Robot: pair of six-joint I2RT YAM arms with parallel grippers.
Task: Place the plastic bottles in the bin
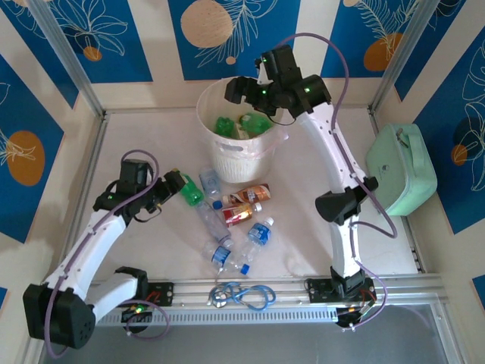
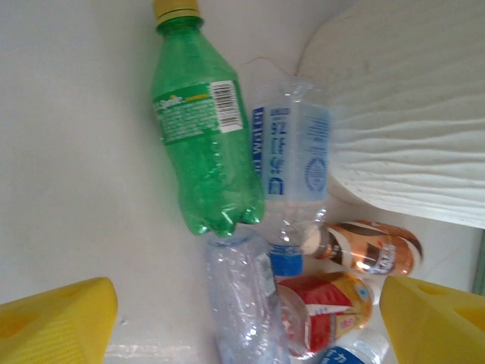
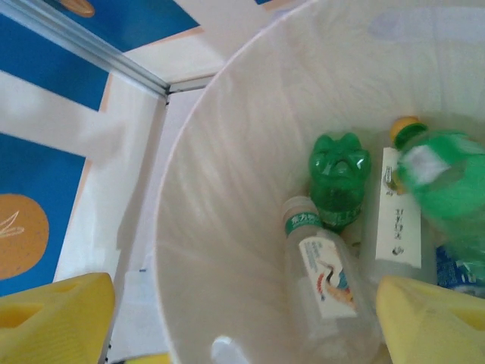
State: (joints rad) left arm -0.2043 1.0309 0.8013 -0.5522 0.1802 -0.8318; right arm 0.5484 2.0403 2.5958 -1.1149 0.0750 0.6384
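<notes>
The left end effector (image 2: 244, 317) hangs over the tabletop (image 2: 76, 152) with its fingers wide apart and nothing between them. The green bottle (image 2: 204, 144) lies just ahead of the fingertips, its side touching a clear bottle (image 2: 292, 159). The danger here, I think, is that the closing fingers take both bottles, or push the round green one so that it rolls away. It should first come fully between the fingers. Further right stands the bin (image 1: 227, 165), with several bottles inside. Over its mouth the right end effector (image 3: 244, 322) is also spread and holds nothing. A blurred green bottle (image 3: 447, 182) shows below it, within the wall. In leaving, this arm could catch the rim and tip the bin.
</notes>
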